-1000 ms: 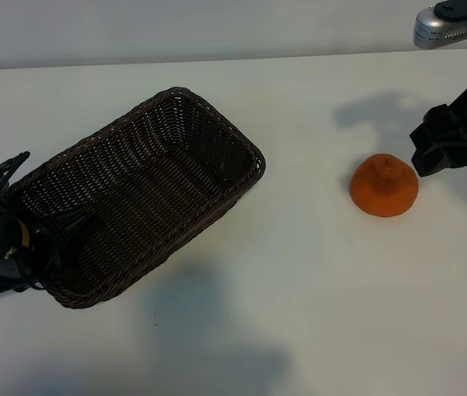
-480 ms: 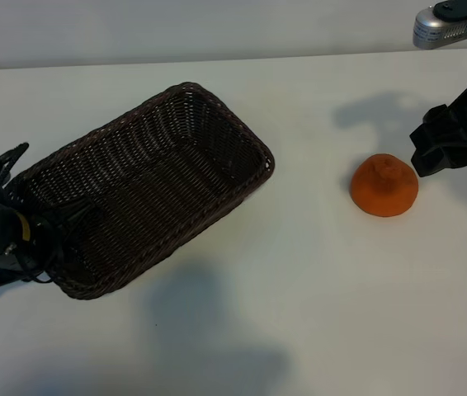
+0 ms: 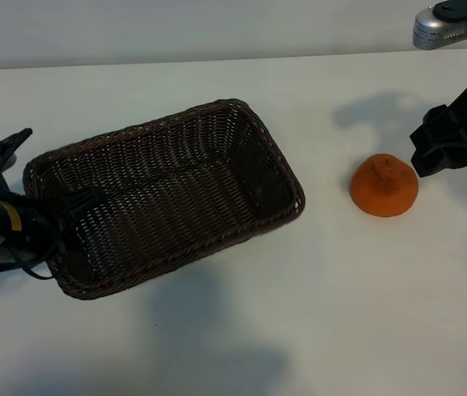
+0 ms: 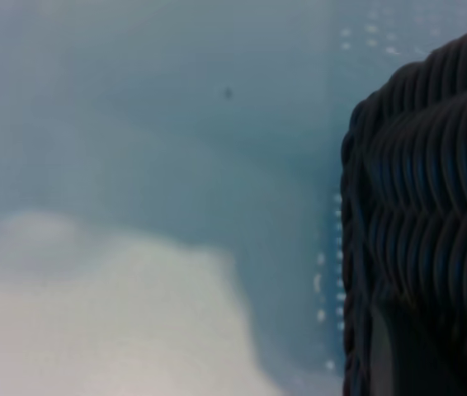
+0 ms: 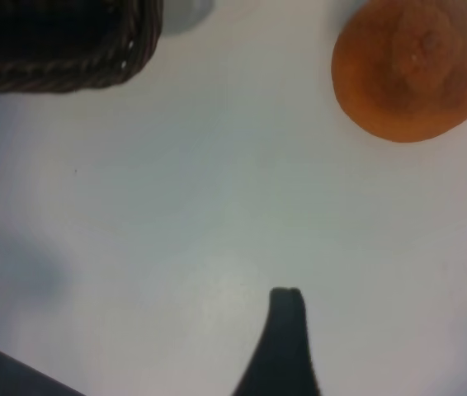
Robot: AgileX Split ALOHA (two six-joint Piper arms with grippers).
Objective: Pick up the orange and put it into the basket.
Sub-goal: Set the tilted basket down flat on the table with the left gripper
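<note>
The orange [image 3: 384,186] sits on the white table at the right, knob up, apart from both grippers. The right wrist view also shows the orange [image 5: 415,70] lying free. The dark woven basket [image 3: 176,198] lies left of centre, its right end a hand's width from the orange. My left gripper [image 3: 56,216] is shut on the basket's left end wall, one finger inside and one outside. That wall [image 4: 423,206] fills one side of the left wrist view. My right gripper [image 3: 433,158] hovers open just right of the orange; both fingers show, holding nothing.
The table's far edge [image 3: 233,62] runs along the back, with a pale wall behind. A silver part [image 3: 440,29] of the right arm sits at the top right. A corner of the basket [image 5: 60,66] shows in the right wrist view.
The left gripper has swung the basket round, so its far end has moved right and nearer the orange. The orange and the right arm have not moved.
</note>
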